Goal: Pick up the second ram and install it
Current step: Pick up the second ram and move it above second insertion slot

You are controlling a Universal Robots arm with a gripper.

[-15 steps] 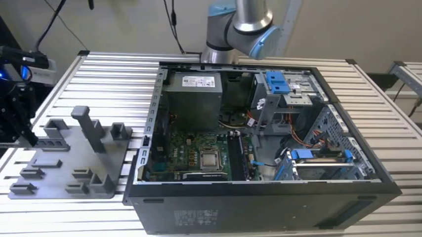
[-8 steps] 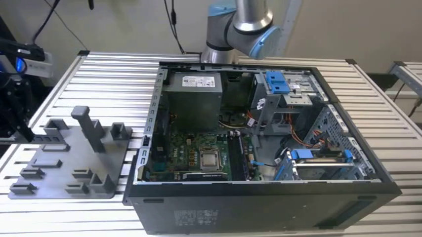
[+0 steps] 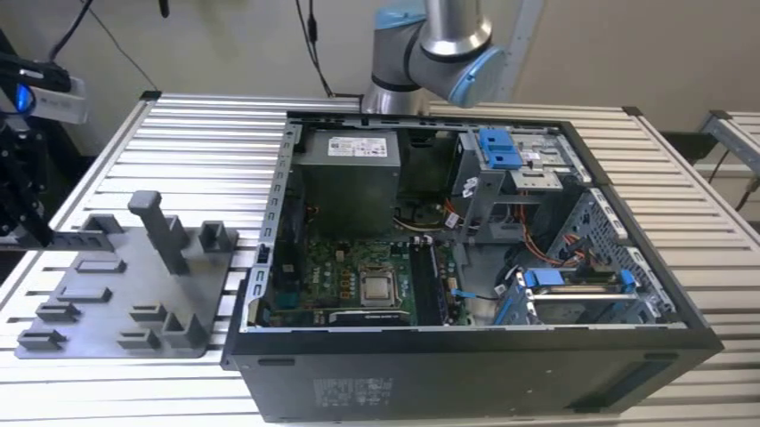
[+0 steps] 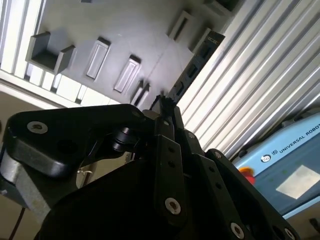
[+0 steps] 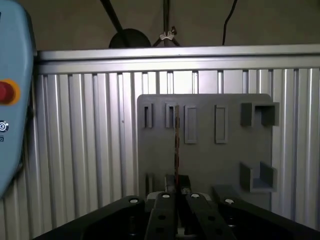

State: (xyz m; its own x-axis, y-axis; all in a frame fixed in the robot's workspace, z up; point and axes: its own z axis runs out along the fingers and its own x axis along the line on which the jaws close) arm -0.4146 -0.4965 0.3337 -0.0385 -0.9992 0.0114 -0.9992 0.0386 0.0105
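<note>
Between the fingers of the gripper (image 5: 176,194): one memory stick (image 5: 176,145), long, thin and dark, gripped near its middle, a part reaching out on each side of the fingers. Fingers (image 5: 161,212) drawn in close on both sides of it, clamping it. Edge-on in the first wrist view. In the second wrist view the memory stick (image 4: 196,65) shows its flat side with dark chips in a row, running out from the gripper (image 4: 165,102).

Behind the stick: grey plate (image 5: 215,165) with narrow slots and raised blocks, lying on the slatted metal table (image 5: 90,150). Whether the stick touches the plate cannot be told.

At the table's edge: light-blue controller (image 5: 12,115) with a red button.

On the exterior view's left: the grey plate (image 3: 113,307), just beside an open computer case (image 3: 475,365). Green board (image 3: 338,276) on the floor of the case. Robot arm (image 3: 433,40) behind the case.
</note>
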